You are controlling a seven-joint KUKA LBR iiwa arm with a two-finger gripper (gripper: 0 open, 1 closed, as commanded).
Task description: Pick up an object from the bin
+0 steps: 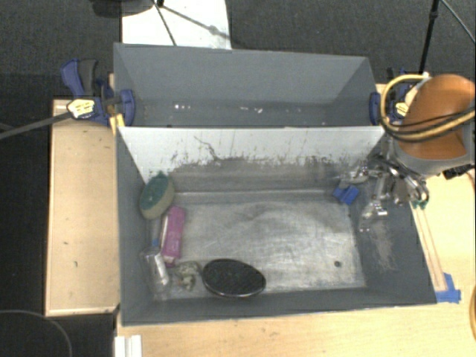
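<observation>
My gripper [378, 196] hangs over the bin's right side, close to the right wall and above the floor. Just to its left, a small blue thing [344, 194] sits by the foot of the back wall. Whether the gripper touches it is unclear. The other loose things lie far off along the left wall.
Along the left wall lie a round green sponge [156, 195], a pink oblong thing [173, 233] and a clear small thing [158, 268]. A black oval brush [233, 277] and a small greyish lump [186, 274] rest at the front left. The arm comes in from the right.
</observation>
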